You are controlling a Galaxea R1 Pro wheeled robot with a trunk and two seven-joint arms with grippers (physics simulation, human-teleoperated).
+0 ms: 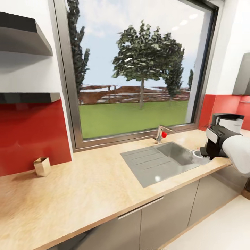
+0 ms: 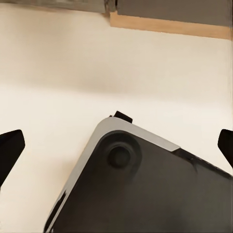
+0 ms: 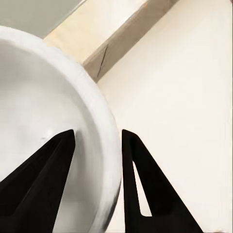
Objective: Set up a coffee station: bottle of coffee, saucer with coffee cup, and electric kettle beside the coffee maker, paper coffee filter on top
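The coffee maker (image 1: 228, 122), black and white, stands on the countertop (image 1: 90, 184) at the far right. Just in front of it my right gripper (image 1: 204, 153) hangs over the counter's front edge beside the sink. It is shut on the rim of a white round dish that looks like the saucer (image 1: 197, 157). In the right wrist view the saucer's thick rim (image 3: 104, 145) sits between the two black fingers (image 3: 48, 179). My left gripper (image 2: 116, 145) is open, its fingertips (image 2: 9, 150) wide apart above the robot's dark base and the pale floor.
A steel sink (image 1: 163, 161) with a red-knobbed faucet (image 1: 160, 133) is set in the counter under a large window. A small tan box (image 1: 42, 166) stands at the left by the red backsplash. Two dark wall shelves (image 1: 29, 98) hang at upper left.
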